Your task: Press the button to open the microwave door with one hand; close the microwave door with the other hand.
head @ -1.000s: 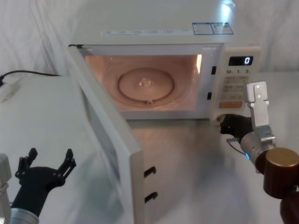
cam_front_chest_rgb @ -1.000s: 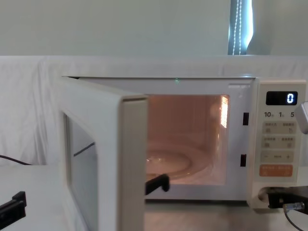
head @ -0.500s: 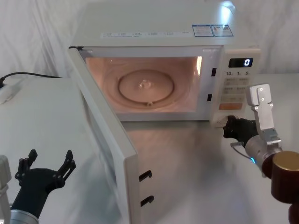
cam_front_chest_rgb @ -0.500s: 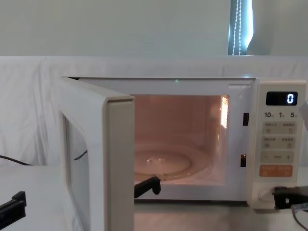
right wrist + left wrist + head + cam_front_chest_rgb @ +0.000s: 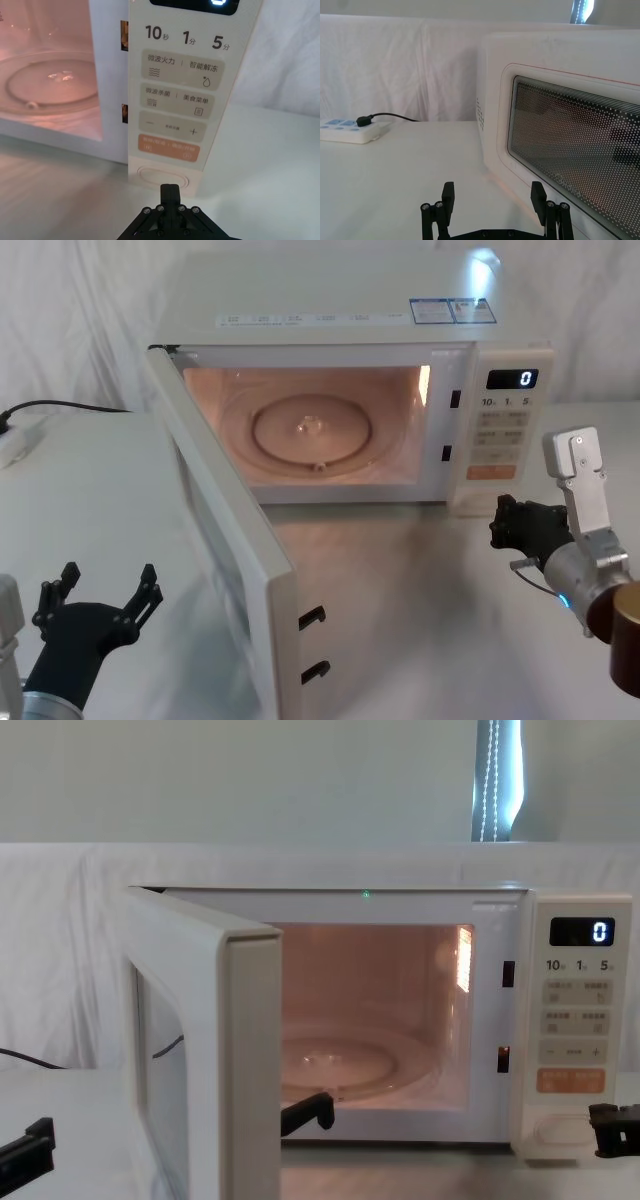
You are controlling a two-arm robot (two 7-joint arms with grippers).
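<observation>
The microwave door [image 5: 225,540] stands wide open, so the closed right end effector [image 5: 515,525] sits clear of the button [image 5: 162,177] while the open-fingered left end effector [image 5: 95,605] waits outside the door to push it shut.

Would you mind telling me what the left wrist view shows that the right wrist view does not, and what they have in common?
Left wrist view alone: the outer face of the microwave door with its dotted dark window, a white power strip with a black plug, and the open left gripper. Right wrist view alone: the control panel, the button, the lit cavity with its glass turntable, and the shut right gripper short of the button. Both show the cream microwave on the white table.
</observation>
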